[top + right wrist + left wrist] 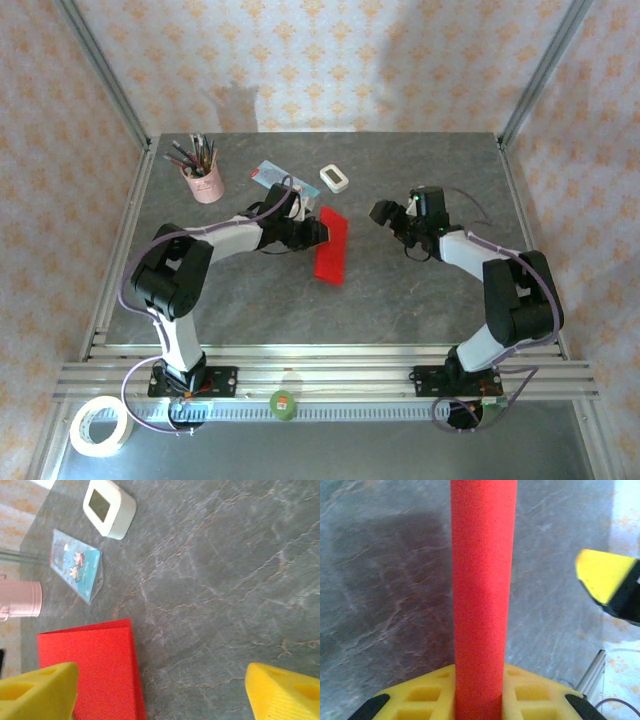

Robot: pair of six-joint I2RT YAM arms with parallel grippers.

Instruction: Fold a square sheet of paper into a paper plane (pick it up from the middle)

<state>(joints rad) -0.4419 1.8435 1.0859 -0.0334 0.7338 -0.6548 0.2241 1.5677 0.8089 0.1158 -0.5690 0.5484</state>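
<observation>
The square sheet of paper [333, 248] is bright red and folded into a narrow rectangle, at the middle of the table. My left gripper [314, 232] is closing on its left edge. In the left wrist view the red paper [482, 580] rises as a strip from between the yellow fingers [540, 695]. My right gripper [386, 213] hovers open a short way to the right of the paper, touching nothing. In the right wrist view the folded paper [90, 665] lies at lower left, beside the left of the two wide-apart yellow fingertips [37, 690].
A pink cup of pens [203, 180] stands at the back left. Beside it lie a light blue card [272, 174] and a small white block [335, 178]. A tape roll [100, 425] sits off the table's near-left corner. Metal frame posts rise at the back corners.
</observation>
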